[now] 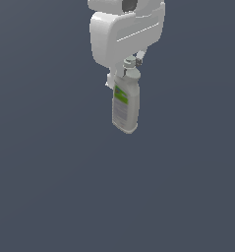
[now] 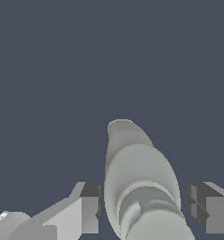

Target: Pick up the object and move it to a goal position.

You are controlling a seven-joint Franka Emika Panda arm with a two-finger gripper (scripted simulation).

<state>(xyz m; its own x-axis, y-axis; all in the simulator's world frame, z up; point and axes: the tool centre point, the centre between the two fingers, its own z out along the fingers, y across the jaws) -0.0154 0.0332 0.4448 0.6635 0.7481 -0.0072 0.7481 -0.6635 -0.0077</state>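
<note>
Bottle [image 1: 125, 106] hangs straight below the end effector [image 1: 130, 66], long axis near vertical, neck up, clamped between fingers; no counter edge visible.

Plain dark slate-blue surface [image 1: 45, 187] filling the exterior view from edge to edge, same flat blue-grey across the wrist view, no seam or edge showing, no shadow showing on it

Pale grey-white bottle [image 1: 125, 106] with green-and-white label hangs neck-up, slightly tilted, off the ground
</note>
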